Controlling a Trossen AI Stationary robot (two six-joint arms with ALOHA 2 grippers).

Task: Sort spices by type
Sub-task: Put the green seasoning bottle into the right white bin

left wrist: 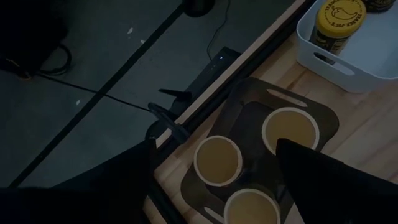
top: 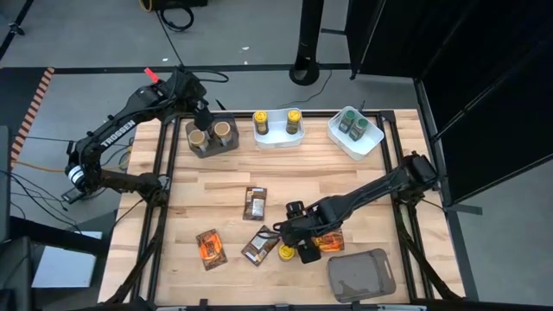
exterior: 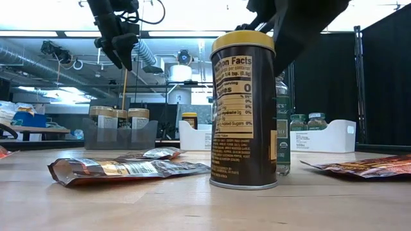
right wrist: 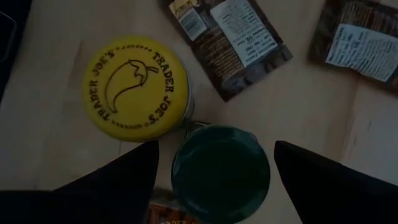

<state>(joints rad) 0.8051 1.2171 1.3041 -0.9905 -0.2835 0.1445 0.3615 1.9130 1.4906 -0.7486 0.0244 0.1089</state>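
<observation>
Green-lidded jar [right wrist: 221, 171] beside yellow-lidded jar [right wrist: 135, 87], right gripper [right wrist: 214, 165] spread above it, left gripper [left wrist: 214, 162] spread over bin [left wrist: 323, 115]

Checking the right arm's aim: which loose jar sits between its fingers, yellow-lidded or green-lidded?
The green-lidded jar: it sits centred between the open right gripper fingers, while the yellow-lidded jar stands off to one side.

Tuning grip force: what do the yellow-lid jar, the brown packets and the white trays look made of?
Yellow-lid jar: likely a printed paperboard or metal canister, glossy label, metal-looking bottom rim; lid looks matte plastic. Brown packet: crinkled shiny foil-like film. White tray: smooth moulded plastic, rounded corners. Right gripper open above the jars; left gripper open over the tan lids.
</observation>
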